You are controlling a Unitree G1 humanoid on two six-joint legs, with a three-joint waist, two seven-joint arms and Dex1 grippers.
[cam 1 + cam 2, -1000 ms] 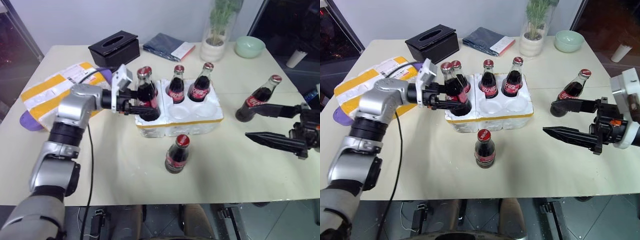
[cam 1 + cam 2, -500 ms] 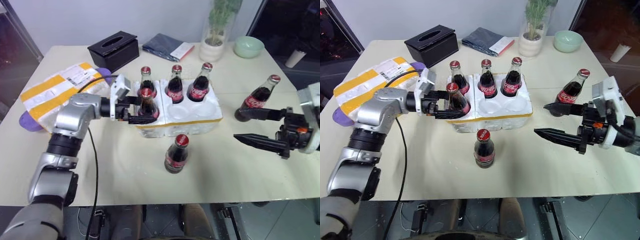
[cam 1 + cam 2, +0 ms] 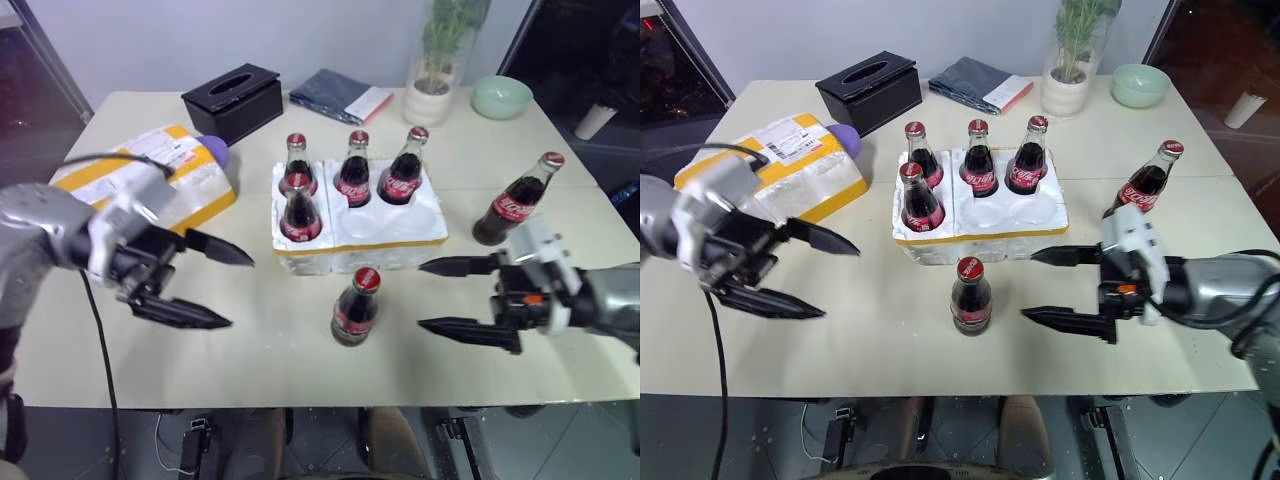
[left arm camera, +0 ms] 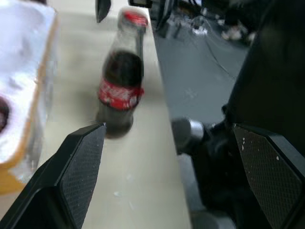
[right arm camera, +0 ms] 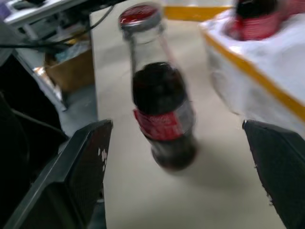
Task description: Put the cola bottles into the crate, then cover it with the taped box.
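- Both grippers are spread wide and hold nothing: my left gripper [image 3: 205,285] hangs over the table [image 3: 250,350] to the left of the crate [image 3: 400,228], my right gripper [image 3: 440,297] to the crate's front right.
- Each gripper points at the loose bottle [image 3: 355,307] standing just in front of the crate, so that I read as the next pick. The right gripper is nearer and squarely faces it in its wrist view, with the bottle between its fingers [image 5: 71,176] but not touched.
- Four bottles stand upright in the crate: three fill the back row [image 3: 357,168] and one [image 3: 298,210] sits in the front-left well. The two other front wells are empty, which is where the remaining two belong.
- A sixth bottle [image 3: 515,201] stands on the table to the right of the crate, well apart from it.
- The taped box [image 3: 135,178] lies to the left of the crate, label up, waiting until all six bottles are in.
- My concern: the loose bottle is tall and narrow, so a glancing finger could tip it against the crate wall.
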